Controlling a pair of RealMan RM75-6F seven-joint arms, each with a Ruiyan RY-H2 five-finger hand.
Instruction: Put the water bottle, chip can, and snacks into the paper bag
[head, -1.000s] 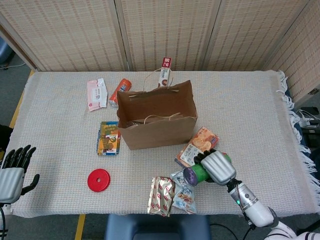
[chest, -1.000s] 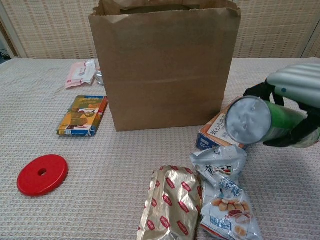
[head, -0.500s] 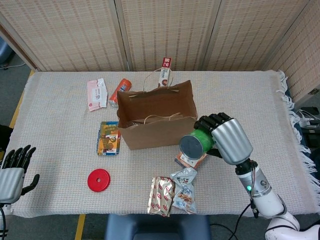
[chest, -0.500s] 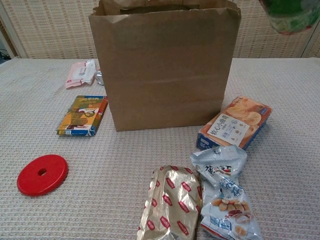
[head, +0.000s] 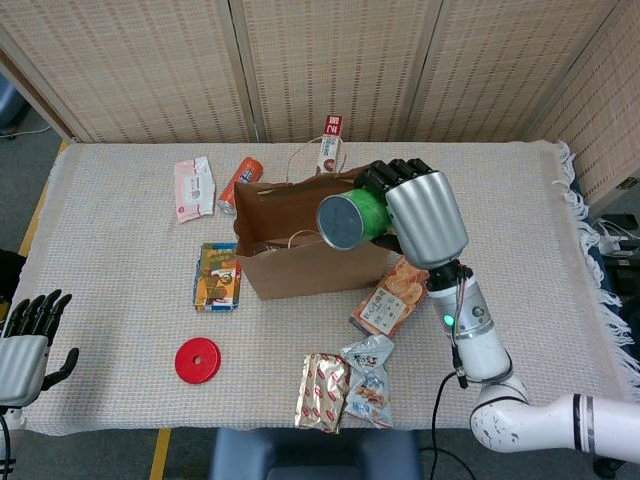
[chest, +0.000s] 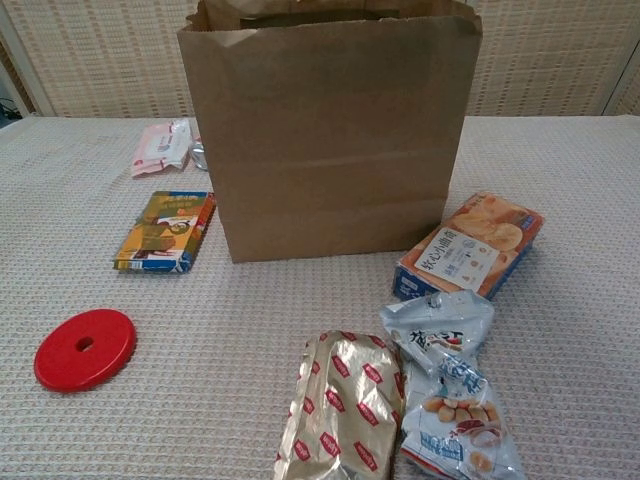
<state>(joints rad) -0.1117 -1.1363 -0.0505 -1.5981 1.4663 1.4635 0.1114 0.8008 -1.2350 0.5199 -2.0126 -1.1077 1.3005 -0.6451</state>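
Observation:
My right hand (head: 420, 215) grips a green chip can (head: 350, 218) and holds it on its side over the open top of the brown paper bag (head: 310, 265), silver end towards the camera. The bag (chest: 325, 130) stands upright mid-table. In front of it lie an orange snack box (head: 395, 293), a gold snack pack (head: 322, 392) and a silver-blue snack bag (head: 368, 385); the chest view shows the same box (chest: 470, 245), gold pack (chest: 345, 410) and snack bag. My left hand (head: 25, 340) hangs open off the table's left front corner, holding nothing.
A colourful flat packet (head: 217, 276) lies left of the bag and a red disc (head: 197, 360) nearer the front. Behind the bag are a pink wipes pack (head: 193, 187), an orange can (head: 240, 182) on its side and an upright red-and-white carton (head: 330, 142).
My right hand has lifted the chip can from the table at the front right and carried it up and left, over the bag's opening. It has left the chest view. The left hand is unmoved.

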